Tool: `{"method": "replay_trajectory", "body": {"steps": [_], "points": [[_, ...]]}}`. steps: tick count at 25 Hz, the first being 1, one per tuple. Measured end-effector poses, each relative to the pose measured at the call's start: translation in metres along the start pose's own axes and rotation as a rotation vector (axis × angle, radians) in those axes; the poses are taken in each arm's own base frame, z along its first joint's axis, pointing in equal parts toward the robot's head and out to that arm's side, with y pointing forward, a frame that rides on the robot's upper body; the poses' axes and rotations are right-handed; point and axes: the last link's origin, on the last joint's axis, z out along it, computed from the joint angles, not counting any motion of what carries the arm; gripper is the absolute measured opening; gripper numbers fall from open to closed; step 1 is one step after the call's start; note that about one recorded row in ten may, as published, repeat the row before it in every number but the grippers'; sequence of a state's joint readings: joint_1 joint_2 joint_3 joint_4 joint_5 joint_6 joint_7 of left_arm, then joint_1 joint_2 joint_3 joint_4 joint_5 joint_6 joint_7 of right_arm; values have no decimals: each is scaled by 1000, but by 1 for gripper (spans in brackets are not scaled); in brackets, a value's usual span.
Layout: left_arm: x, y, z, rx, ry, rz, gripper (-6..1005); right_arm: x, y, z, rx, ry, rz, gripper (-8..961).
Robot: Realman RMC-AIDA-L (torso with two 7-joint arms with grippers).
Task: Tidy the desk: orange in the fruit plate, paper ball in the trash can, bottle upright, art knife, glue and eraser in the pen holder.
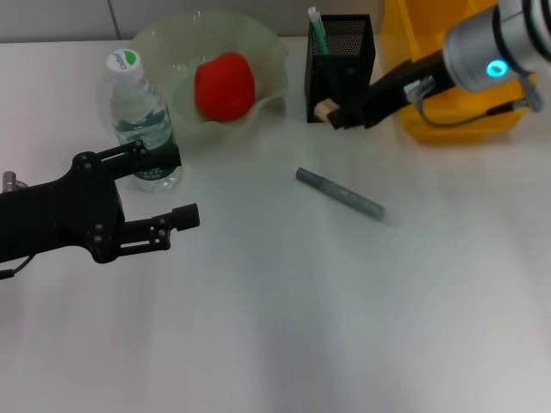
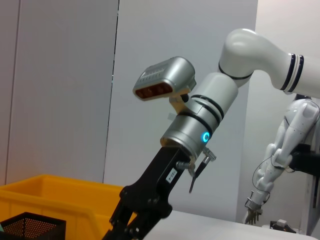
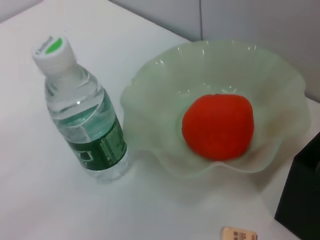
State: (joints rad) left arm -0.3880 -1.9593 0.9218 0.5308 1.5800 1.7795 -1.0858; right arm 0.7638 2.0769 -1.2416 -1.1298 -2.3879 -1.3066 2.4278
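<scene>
Nearest of all, the left gripper [image 1: 176, 187] hangs well above the white table [image 1: 301, 327] on the robot's left, its black fingers spread apart with nothing between them. Just behind its upper finger stands the water bottle [image 1: 141, 120], upright, cap on. Out in the middle of the table lies the grey art knife [image 1: 339, 193], flat and slanted, well apart from both arms. Farther back, the orange [image 1: 224, 85] sits inside the pale green fruit plate [image 1: 258, 43], which is just beside the bottle. To the plate's right stands the black mesh pen holder [image 1: 341, 64] with a green-and-white stick upright in it. The right gripper [image 1: 331, 112] is at the holder's front lower corner, pinching a small tan eraser [image 1: 325, 109]. Behind it sits a yellow bin [image 1: 413, 34].
</scene>
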Motion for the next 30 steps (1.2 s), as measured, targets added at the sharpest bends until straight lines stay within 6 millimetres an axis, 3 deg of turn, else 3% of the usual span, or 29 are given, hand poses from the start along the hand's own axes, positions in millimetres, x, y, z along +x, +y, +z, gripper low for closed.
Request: {"method": "replay_trajectory", "body": {"steps": [9, 14, 22, 30], "points": [[-1, 1, 0, 1, 1, -1, 797, -23, -16, -42, 63, -89, 15, 235], [-1, 1, 1, 0, 5, 3, 797, -33, -25, -48, 121, -100, 10, 235], [0, 1, 4, -1, 13, 3, 797, -42, -35, -34, 209, -84, -13, 235], [-1, 3, 6, -3, 20, 0, 797, -39, -42, 3, 260, -82, -26, 235]]}}
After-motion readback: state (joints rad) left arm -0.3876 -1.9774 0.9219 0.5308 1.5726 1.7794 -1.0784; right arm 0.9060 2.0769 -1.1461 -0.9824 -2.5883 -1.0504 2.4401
